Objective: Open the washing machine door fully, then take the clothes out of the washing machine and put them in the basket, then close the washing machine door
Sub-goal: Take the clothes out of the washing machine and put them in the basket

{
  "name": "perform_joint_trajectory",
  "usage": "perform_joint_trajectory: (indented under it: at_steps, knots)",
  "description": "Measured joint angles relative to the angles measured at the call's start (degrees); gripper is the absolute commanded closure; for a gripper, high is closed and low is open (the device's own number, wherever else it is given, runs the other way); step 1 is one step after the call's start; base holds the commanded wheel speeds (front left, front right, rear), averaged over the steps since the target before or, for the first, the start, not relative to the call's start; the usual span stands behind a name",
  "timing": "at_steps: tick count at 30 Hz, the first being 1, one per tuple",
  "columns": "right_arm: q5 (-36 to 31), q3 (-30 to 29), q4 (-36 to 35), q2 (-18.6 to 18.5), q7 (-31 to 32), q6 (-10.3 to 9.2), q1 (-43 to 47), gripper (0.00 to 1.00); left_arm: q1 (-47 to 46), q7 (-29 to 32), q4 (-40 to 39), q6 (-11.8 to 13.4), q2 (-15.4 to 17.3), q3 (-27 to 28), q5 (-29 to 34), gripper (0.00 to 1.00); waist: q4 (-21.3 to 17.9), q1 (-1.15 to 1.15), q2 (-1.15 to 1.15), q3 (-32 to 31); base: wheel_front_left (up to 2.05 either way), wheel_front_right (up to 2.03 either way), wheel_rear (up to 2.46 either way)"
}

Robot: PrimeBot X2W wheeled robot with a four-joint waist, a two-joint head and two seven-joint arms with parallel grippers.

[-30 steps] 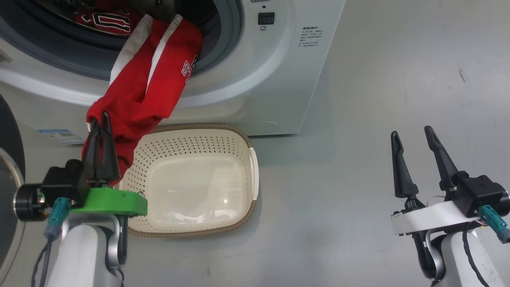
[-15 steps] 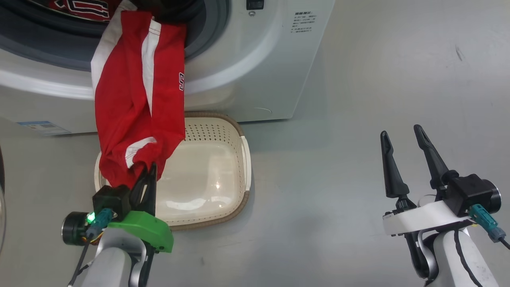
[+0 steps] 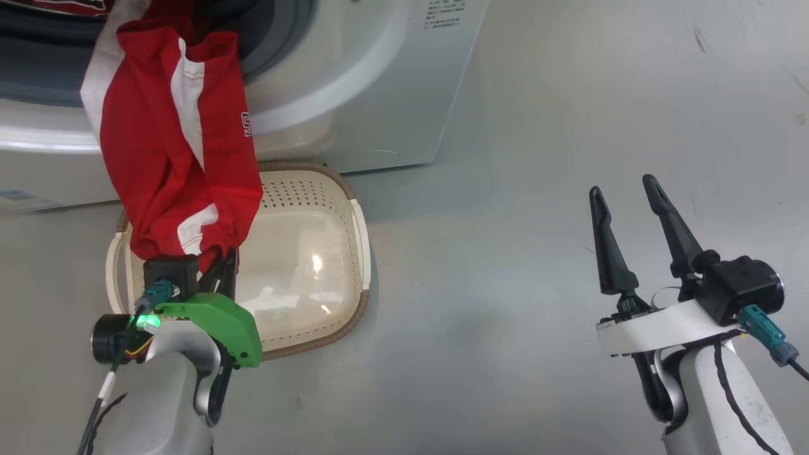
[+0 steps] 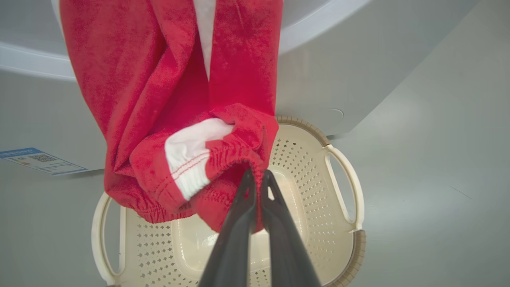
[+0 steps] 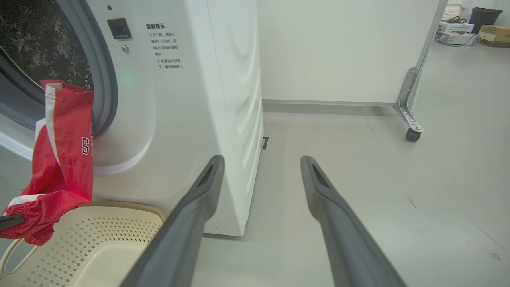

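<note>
A red garment with white stripes (image 3: 164,158) hangs out of the washing machine (image 3: 379,82) opening and reaches down over the cream basket (image 3: 354,221) on the floor in front of it. My left gripper (image 3: 222,258) is shut on the garment's elastic hem (image 4: 239,159), above the basket's (image 4: 342,187) left half. More red clothes lie in the drum at the top edge. The washing machine door is out of view. Far to the right, my right gripper (image 3: 621,184) stands open above the floor, holding nothing. In the right wrist view the garment (image 5: 63,159) hangs from the grey gasket.
Bare grey floor (image 3: 537,126) spreads to the right of the machine and basket. A white partition on a castor (image 5: 412,133) stands behind, with boxes and a bin in the far corner. A blue label (image 4: 32,157) sits low on the machine front.
The camera has shifted right. My left gripper has drawn the red garment further out of the drum, from the basket's left edge to over its left half. The right gripper stays open.
</note>
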Motion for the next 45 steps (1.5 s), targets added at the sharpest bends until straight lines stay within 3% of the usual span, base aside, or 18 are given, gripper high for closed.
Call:
perform_joint_trajectory:
  at_steps: [1, 2, 12, 22, 30, 45]
  knots:
    - [0.2, 0.0, 0.0, 0.0, 0.0, 0.0, -0.3, 0.0, -1.1, 0.7, 1.9, 0.0, -0.1, 0.4, -0.5, 0.6, -0.6, 0.0, 0.0, 0.5, 0.0, 0.0, 0.0]
    - [0.5, 0.0, 0.0, 0.0, 0.0, 0.0, -0.5, 0.0, -1.6, 1.0, 2.9, 0.0, -0.1, 0.5, -0.8, 0.0, -0.9, 0.0, 0.0, 0.7, 0.0, 0.0, 0.0]
    - [1.6, -1.2, 0.1, 0.2, 0.0, -0.09, -1.3, 0.0, -5.0, 1.2, 8.9, 0.5, -0.3, 2.0, -1.7, 0.0, -2.7, 0.0, 0.0, 2.2, 0.0, 0.0, 0.0]
    - [1.6, -3.2, 0.4, 0.3, 0.0, -0.68, -1.7, 0.0, -5.2, -3.7, 11.5, 0.5, -0.4, 3.4, -2.2, 0.0, -1.8, 0.0, 0.0, 1.3, 0.0, 0.0, 0.0]
    - [1.5, -4.1, 1.2, 0.2, 0.0, -1.08, -1.5, 0.0, -5.1, -8.9, 10.8, 0.5, -0.4, 4.1, -2.3, 0.0, -0.2, 0.0, 0.0, -0.7, 0.0, 0.0, 0.0]
    - [0.4, -3.7, 4.0, -0.2, 0.0, -1.04, 2.1, 0.0, -2.0, -9.9, 3.3, 0.6, -0.5, 2.5, 0.4, 0.0, 3.4, 0.0, 0.0, -7.0, 0.0, 0.0, 0.0]
